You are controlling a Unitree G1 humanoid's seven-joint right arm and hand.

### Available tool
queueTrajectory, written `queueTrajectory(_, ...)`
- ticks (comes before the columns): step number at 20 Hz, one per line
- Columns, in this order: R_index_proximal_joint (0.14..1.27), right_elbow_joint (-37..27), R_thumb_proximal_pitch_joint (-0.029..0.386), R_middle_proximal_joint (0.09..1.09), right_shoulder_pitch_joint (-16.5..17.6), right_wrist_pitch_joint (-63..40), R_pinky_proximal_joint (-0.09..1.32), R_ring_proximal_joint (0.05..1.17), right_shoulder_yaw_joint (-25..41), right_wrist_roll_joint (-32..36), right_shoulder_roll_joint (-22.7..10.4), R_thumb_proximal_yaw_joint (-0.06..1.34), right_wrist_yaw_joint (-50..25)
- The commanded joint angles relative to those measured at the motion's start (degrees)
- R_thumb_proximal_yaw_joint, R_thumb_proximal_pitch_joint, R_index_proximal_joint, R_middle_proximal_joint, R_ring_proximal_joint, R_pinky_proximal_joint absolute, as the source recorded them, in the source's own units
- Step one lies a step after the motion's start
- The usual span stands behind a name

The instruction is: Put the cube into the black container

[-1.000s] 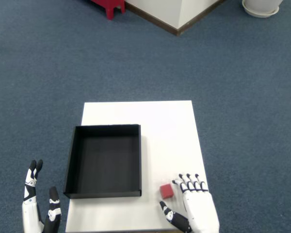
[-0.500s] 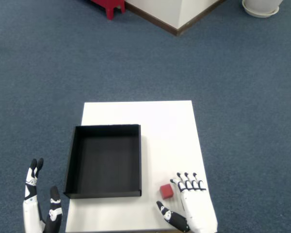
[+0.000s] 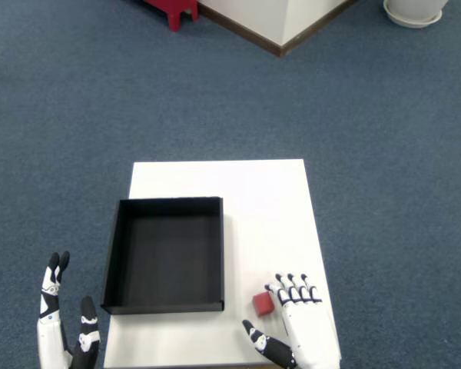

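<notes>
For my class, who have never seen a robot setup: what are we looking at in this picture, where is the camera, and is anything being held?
The camera sits in a humanoid robot's head and looks down, so you see its own two hands at the bottom edge. The right hand is white with dark fingertips, fingers spread and open over a small white table. It holds nothing. Just left of its fingers lies a small red cube, resting on the table between the fingers and thumb; whether they touch it cannot be told. Further left stands a shallow black container, an open square tray with nothing in it. The left hand hangs beside the table, over blue carpet. The job is to put the cube into the container, and that is not yet done.
</notes>
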Motion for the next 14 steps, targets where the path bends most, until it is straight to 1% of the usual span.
queueTrajectory(1, 0.44, -0.77, 0.035, 0.2, -1.71, 0.99, -0.03, 0.19, -0.66, -0.51, -0.55, 0.39, -3.64)
queueTrajectory(9, 0.48, -2.02, 0.049, 0.2, -1.29, 2.76, -0.03, 0.19, -1.62, -1.62, -0.49, 0.4, -4.53)
queueTrajectory(14, 0.51, -1.83, 0.073, 0.2, -1.18, 3.36, -0.03, 0.19, -2.11, -2.17, -0.48, 0.47, -4.56)
